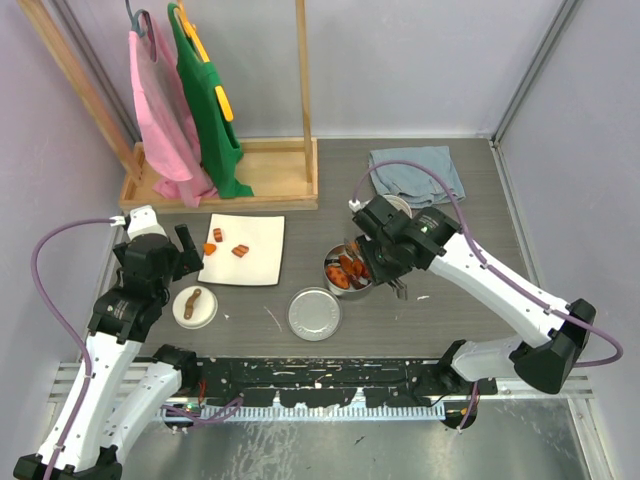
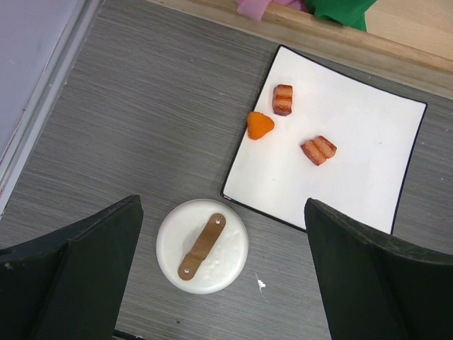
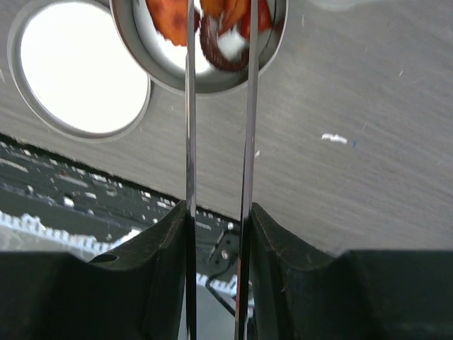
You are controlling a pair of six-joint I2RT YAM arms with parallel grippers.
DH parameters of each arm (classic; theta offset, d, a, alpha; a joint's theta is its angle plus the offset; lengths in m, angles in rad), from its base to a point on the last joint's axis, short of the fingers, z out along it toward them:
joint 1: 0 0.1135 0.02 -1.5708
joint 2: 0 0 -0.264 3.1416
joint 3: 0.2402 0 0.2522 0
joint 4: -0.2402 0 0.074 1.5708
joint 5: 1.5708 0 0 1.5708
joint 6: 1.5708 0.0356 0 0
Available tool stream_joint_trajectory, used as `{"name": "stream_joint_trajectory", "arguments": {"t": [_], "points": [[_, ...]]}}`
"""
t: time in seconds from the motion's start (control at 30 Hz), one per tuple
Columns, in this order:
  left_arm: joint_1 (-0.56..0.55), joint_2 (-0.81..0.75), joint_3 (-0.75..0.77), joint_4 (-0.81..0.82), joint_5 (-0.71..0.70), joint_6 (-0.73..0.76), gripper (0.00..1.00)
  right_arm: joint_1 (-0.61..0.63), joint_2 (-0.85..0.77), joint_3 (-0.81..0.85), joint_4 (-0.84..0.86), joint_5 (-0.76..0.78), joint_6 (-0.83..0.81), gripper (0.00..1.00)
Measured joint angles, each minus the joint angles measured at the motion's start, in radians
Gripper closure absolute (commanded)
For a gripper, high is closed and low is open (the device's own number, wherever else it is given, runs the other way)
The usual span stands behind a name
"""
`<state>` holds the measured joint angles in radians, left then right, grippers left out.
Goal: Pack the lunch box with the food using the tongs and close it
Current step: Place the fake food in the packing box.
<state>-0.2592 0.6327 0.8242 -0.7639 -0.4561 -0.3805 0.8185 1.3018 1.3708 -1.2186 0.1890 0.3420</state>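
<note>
Fingers [image 3: 156, 269] of your right gripper [image 3: 218, 212] clamp the tongs [image 3: 190, 127], whose tips reach over the tin [image 3: 159, 67], which already holds food [image 3: 170, 14]. Whether a piece sits between the tips is out of view. Your left gripper [image 2: 223, 204] hangs wide open above the white lid [image 2: 202, 246]. Three pieces [image 2: 283, 99] lie on the plate [image 2: 354, 177]. Keep the tips low inside the rim before easing your squeeze, so nothing bounces toward the steel lid [image 3: 78, 71].

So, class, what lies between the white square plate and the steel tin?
Nothing: table is bare between white plate and steel tin in the top view.
</note>
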Motion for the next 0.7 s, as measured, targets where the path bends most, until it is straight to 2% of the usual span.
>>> {"name": "stream_joint_trajectory", "arguments": {"t": [0.2,0.7], "points": [[0.000,0.000,0.000,0.000,0.000,0.000,0.02,0.000,-0.006,-0.072,-0.065,-0.060,-0.002,0.59],[0.000,0.000,0.000,-0.003,0.000,0.000,0.02,0.000,-0.001,-0.099,-0.096,-0.105,-0.010,0.52]]}}
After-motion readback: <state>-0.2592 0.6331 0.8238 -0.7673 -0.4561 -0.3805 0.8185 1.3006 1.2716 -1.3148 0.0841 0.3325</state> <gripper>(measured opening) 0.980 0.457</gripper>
